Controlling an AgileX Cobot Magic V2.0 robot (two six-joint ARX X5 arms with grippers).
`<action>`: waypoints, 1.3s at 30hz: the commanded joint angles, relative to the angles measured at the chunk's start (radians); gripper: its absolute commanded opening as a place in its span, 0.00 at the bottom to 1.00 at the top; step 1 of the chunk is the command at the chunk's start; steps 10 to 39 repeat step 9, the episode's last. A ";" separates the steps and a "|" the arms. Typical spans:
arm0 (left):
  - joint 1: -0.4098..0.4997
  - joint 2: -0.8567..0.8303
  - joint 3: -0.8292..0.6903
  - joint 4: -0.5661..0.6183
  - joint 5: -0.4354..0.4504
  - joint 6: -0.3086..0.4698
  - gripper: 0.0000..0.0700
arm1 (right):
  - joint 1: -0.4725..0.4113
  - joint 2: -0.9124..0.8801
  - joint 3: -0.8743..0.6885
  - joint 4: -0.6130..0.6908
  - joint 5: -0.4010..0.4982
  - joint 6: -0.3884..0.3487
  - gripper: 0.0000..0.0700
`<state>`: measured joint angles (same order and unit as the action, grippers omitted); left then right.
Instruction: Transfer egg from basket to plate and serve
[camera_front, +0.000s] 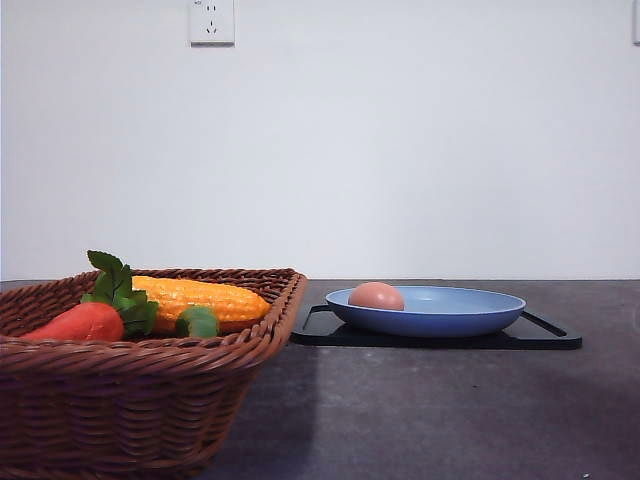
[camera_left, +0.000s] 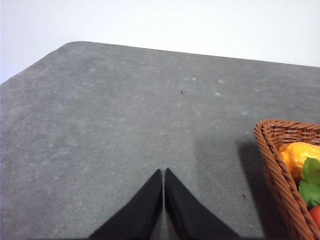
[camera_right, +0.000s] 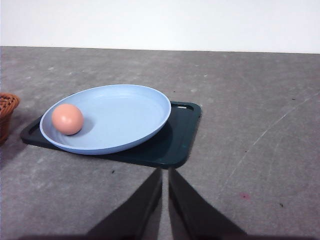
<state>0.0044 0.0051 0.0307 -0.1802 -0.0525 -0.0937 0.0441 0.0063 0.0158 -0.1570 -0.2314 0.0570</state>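
Now the basket (camera_front: 140, 400) sits left on the table (camera_front: 430, 410), holding a carrot (camera_front: 80, 322) and corn (camera_front: 200, 300). Beside it the plate (camera_front: 450, 312) rests on a black tray (camera_front: 545, 338), cradling the egg (camera_front: 376, 296). The left gripper (camera_left: 163, 175) and right gripper (camera_right: 165, 175) are both closed, empty.

Pinkish egg (camera_front: 376, 296) lies in blue plate (camera_front: 450, 318), beside wicker basket (camera_front: 140, 400).

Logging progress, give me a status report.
Left gripper shut, empty. Right gripper shut, empty. Egg in blue plate on tray. Nothing blocking.
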 joint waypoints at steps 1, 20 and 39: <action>0.002 -0.002 -0.028 -0.004 0.000 -0.004 0.00 | 0.000 -0.003 -0.007 -0.002 0.000 0.010 0.00; 0.002 -0.002 -0.028 -0.004 0.000 -0.004 0.00 | 0.000 -0.003 -0.007 -0.002 0.000 0.010 0.00; 0.002 -0.002 -0.028 -0.004 0.000 -0.004 0.00 | 0.000 -0.003 -0.007 -0.002 0.000 0.010 0.00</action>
